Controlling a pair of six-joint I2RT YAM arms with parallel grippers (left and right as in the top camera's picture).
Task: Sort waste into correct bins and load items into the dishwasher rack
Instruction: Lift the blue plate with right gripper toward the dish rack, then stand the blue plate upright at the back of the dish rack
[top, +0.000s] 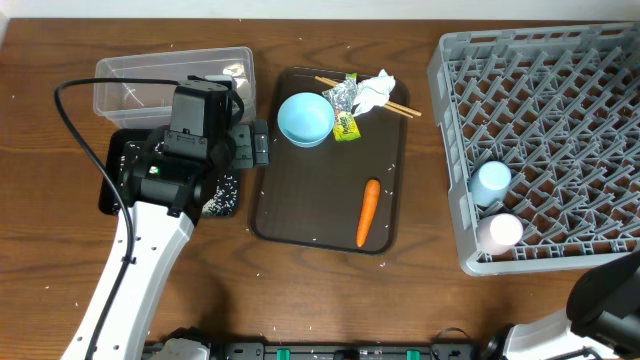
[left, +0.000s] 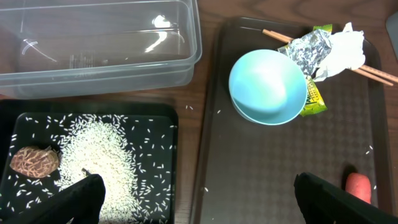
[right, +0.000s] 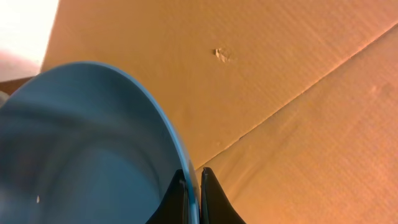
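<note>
My left gripper is open and empty, its fingers straddling the gap between the black tray and the brown serving tray. The black tray holds white rice and a brown food lump. The clear tub lies behind it. On the serving tray are the small light-blue bowl, green-yellow wrapper, tissue, chopsticks and carrot. My right gripper is shut on the rim of the large blue bowl. Both are outside the overhead view.
The grey dishwasher rack fills the right side, with a light-blue cup and a white-pink cup near its front left. The brown serving tray is in the middle. My right arm is at the bottom right corner. Behind the bowl is orange cardboard.
</note>
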